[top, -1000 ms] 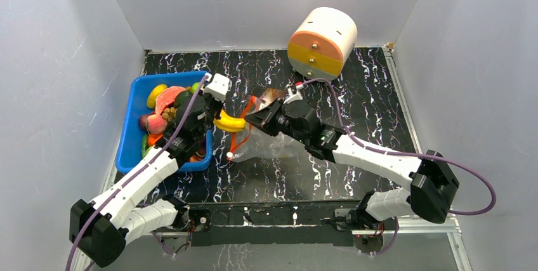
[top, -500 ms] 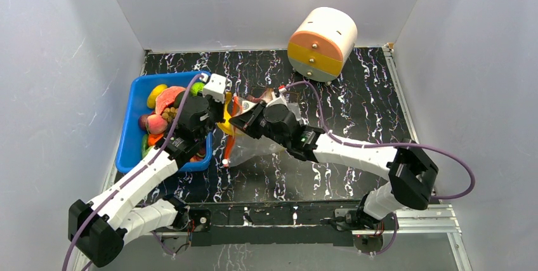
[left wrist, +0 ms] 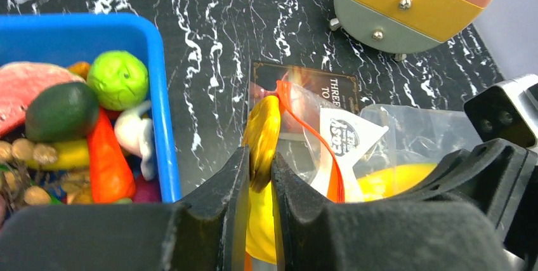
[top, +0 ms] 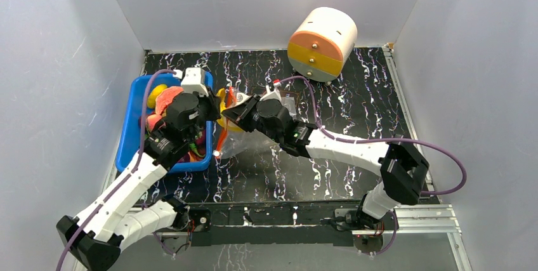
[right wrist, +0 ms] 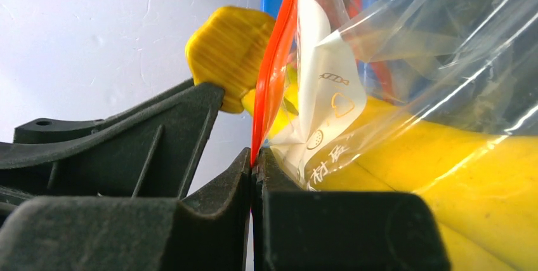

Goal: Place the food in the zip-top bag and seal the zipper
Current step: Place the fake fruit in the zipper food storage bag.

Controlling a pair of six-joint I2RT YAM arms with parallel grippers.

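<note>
I've got the left tool point(left wrist: 259, 171) clamped on the yellow banana point(left wrist: 262, 128), ribbed stub end poking up past the fingers. Right tool point(right wrist: 255, 158) is pinched shut on the red-orange zipper point(right wrist: 274, 61), holding up the mouth of the clear zip-top bag point(left wrist: 412, 132), strip touching the banana. The bag sits on the desk point(left wrist: 209, 36) just right of the blue bin point(left wrist: 158, 80) holding more food point(left wrist: 118, 79). The card point(left wrist: 330, 84) under the bag reads "THREE TO". I can't read the bag's white label.
</note>
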